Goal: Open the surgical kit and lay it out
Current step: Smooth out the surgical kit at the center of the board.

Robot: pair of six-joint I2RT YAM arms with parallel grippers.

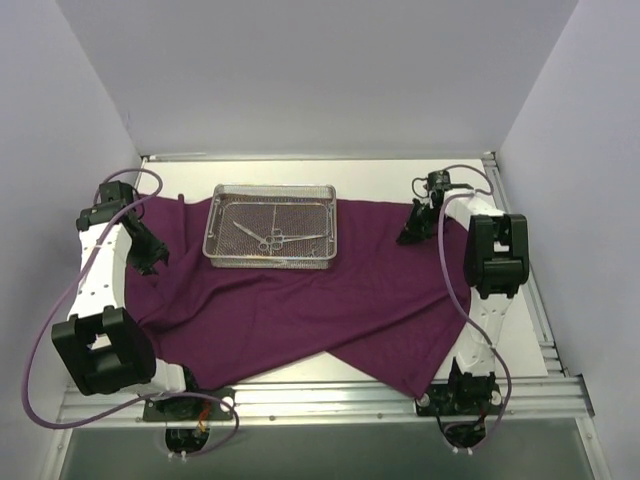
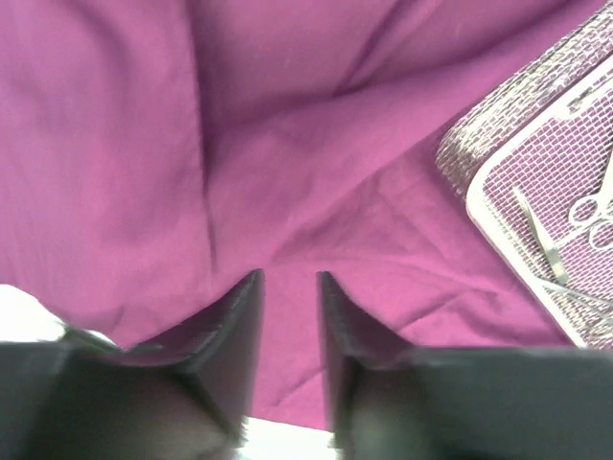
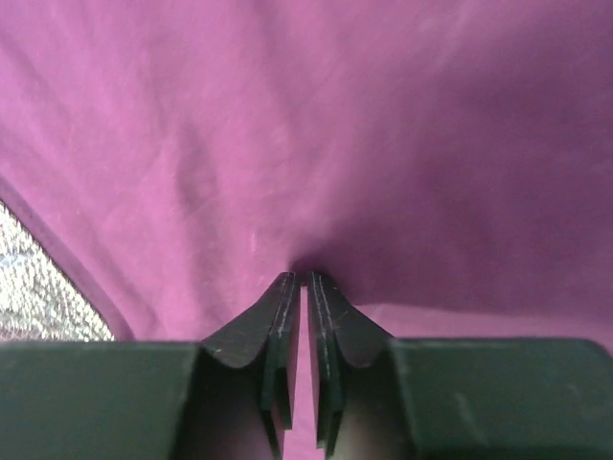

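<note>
The dark purple cloth wrap point(image 1: 330, 300) lies spread open over the table. The silver wire-mesh tray point(image 1: 212, 222) stands on its far middle part, with thin ring-handled instruments point(image 1: 268, 238) lying inside. My left gripper point(image 1: 152, 256) is open and empty, well above the cloth's left part point(image 2: 287, 144). The tray point(image 2: 498, 134) and an instrument point(image 2: 541, 240) are to its right. My right gripper point(image 1: 410, 234) is over the cloth's right part, in from its edges. Its fingers point(image 3: 283, 297) are shut on a pinch of cloth point(image 3: 316, 144).
White walls close in the table on the left, back and right. A metal rail point(image 1: 330, 400) runs along the near edge between the arm bases. Bare white table point(image 1: 380, 175) shows behind the cloth. A corner of the tray mesh point(image 3: 38, 287) shows in the right wrist view.
</note>
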